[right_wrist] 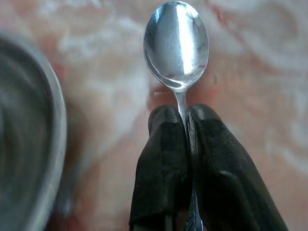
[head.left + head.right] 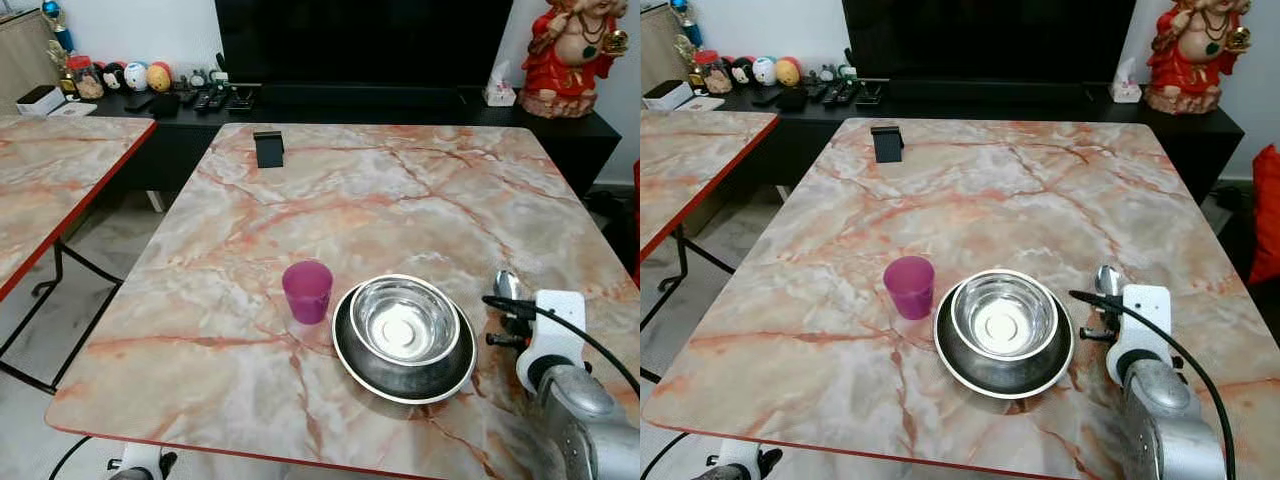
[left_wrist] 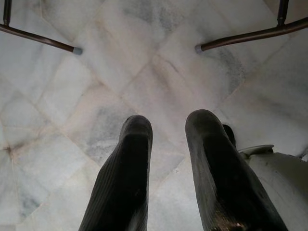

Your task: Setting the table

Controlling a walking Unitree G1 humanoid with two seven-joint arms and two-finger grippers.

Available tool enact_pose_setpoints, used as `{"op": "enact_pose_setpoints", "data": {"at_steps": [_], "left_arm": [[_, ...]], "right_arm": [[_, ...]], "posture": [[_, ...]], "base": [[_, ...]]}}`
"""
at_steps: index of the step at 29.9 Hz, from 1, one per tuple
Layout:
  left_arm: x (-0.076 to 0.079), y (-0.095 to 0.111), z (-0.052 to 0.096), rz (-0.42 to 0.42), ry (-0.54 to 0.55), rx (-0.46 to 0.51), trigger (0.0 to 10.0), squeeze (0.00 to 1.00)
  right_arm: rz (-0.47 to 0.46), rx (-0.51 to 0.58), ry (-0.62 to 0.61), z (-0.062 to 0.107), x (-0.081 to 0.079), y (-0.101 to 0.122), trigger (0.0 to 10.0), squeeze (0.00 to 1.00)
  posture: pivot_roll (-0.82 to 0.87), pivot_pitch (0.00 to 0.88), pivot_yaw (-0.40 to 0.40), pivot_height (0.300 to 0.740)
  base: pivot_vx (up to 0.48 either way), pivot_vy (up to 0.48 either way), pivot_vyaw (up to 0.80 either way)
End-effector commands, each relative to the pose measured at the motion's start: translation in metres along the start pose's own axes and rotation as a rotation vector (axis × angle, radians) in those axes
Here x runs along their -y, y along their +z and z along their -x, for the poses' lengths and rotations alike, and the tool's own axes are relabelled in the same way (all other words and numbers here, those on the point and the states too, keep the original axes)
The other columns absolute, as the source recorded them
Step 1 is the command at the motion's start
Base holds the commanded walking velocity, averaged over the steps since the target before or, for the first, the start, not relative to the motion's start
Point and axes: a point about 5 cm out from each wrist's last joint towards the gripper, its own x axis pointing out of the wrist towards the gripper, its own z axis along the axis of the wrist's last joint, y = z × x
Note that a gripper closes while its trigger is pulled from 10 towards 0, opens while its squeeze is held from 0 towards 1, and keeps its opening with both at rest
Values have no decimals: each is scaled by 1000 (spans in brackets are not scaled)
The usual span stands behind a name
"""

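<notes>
Steel spoon point(image 1: 176, 45): clamped by handle in right claw point(image 1: 185, 126), beside bowl point(image 2: 405, 322) on worktop point(image 2: 400, 190). Left claw point(image 3: 168, 139): apart, idle. Risk: thin handle twisting, spoon landing crooked.

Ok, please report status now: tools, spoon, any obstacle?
Right tool shut on spoon, beside the bowl on plate. Left tool open, idle over floor. Pink cup apart, nothing blocking.

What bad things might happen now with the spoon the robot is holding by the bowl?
1. The right end effector pinches the spoon only by its thin handle, so it might twist or slip out.
2. The spoon hangs close beside the steel bowl on its plate; a sideways move might clink the rim.
3. The pink cup stands right next to the plate, so a shoved plate might tip it.
</notes>
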Motion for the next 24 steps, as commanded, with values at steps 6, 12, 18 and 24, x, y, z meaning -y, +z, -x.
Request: {"op": "enact_pose_setpoints", "data": {"at_steps": [6, 12, 18, 24], "left_arm": [[-4, 4, 0, 1, -6, 2, 10000, 0], [-4, 2, 0, -4, -7, 2, 10000, 0], [-2, -1, 0, -7, -10, -5, 10000, 0], [-1, -3, 1, -10, -12, -11, 10000, 0]], "right_arm": [[-13, 44, 6, 4, 3, -3, 10000, 0], [-26, 76, 43, 4, -2, -6, 10000, 0], [-54, 112, 65, 5, -4, -7, 10000, 0], [-46, 124, 62, 7, -2, -13, 10000, 0]], "posture": [[-63, 0, 36, 731], [-62, 0, 37, 731], [-64, 0, 35, 731], [-65, 0, 34, 731]], "base": [[0, 0, 0], [0, 0, 0], [0, 0, 0], [0, 0, 0]]}}
